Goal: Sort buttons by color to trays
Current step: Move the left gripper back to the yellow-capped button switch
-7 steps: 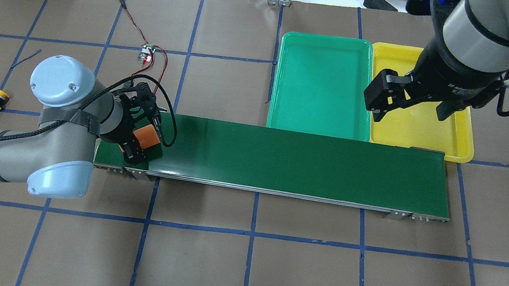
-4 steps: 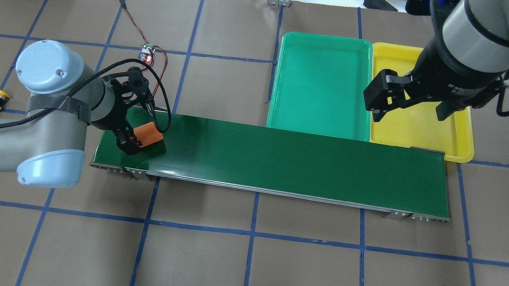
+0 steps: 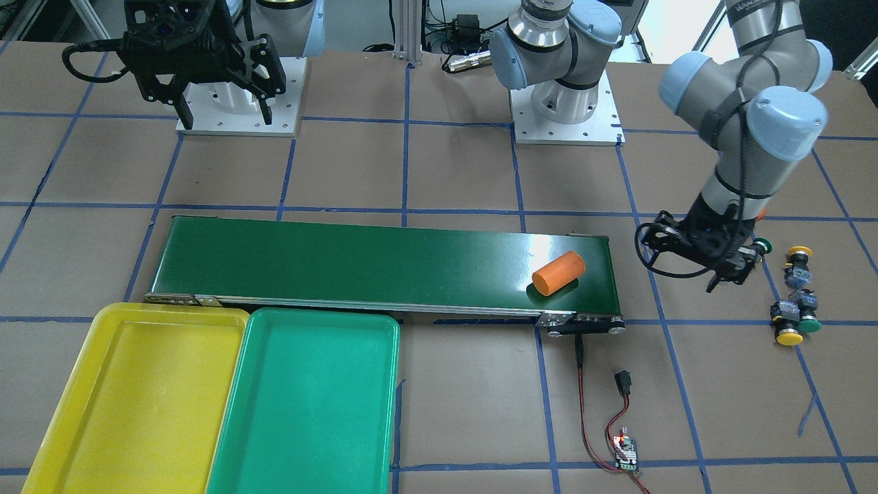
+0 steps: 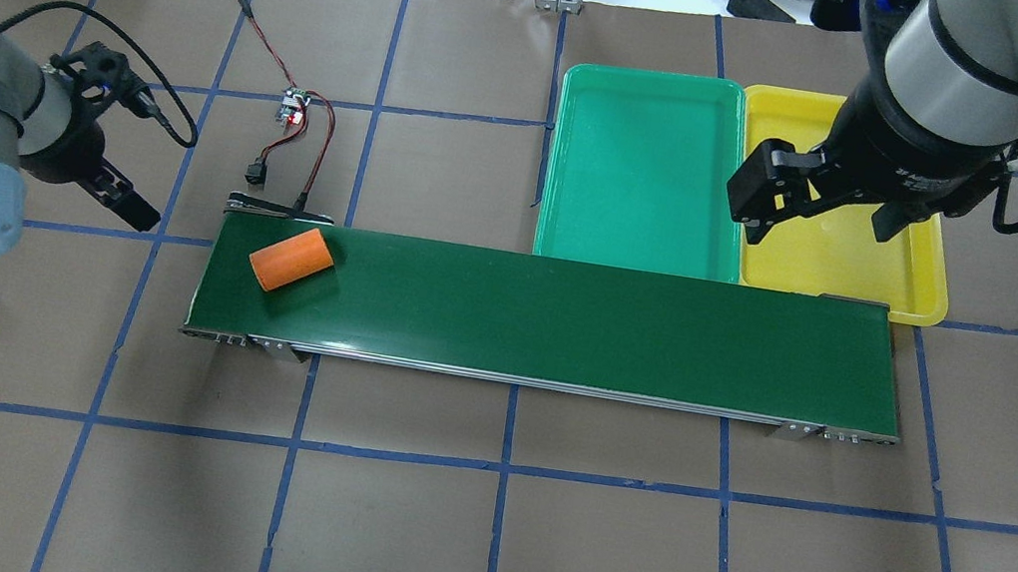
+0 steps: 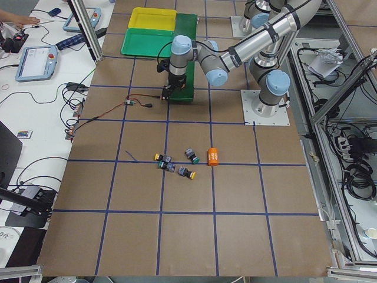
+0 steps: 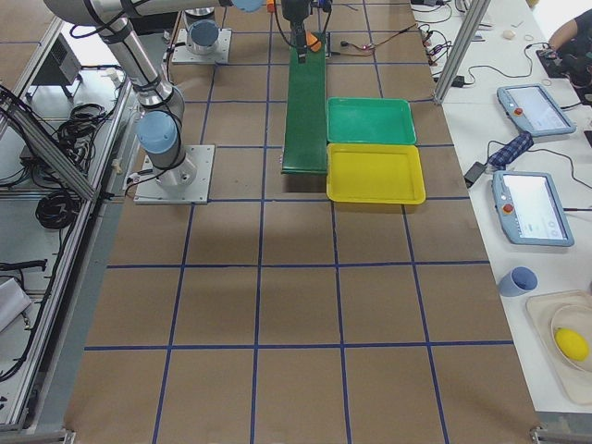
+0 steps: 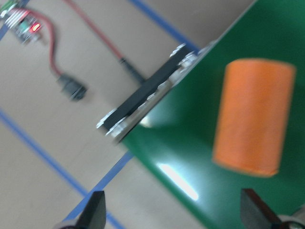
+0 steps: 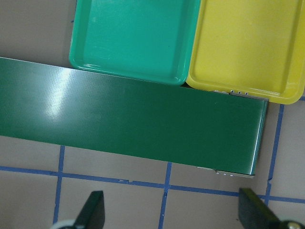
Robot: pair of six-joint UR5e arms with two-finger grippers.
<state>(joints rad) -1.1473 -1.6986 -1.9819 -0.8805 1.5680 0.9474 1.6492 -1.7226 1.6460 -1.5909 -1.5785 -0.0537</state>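
Left gripper (image 4: 114,192) hangs over the brown paper-covered table (image 4: 431,537), just left of the long dark green conveyor belt (image 4: 564,320). Its fingers are spread wide and hold nothing. A plain orange cylinder (image 4: 291,259) lies on the belt's left end, apart from the gripper. The four small push-button switches with yellow and green caps (image 3: 796,302) sit loose at the table's left end, near the gripper — none is in a tray yet. The bright yellow plastic tray (image 4: 835,264) and the green plastic tray (image 4: 647,175) lie side by side at the far right, and the right gripper (image 4: 823,212) hovers nearby, fingers likewise spread.

The step looks to be fetching one button. Pick an outlying one and descend straight, with the jaws across its blocky body rather than the round cap — neighbours lie close and could scatter.
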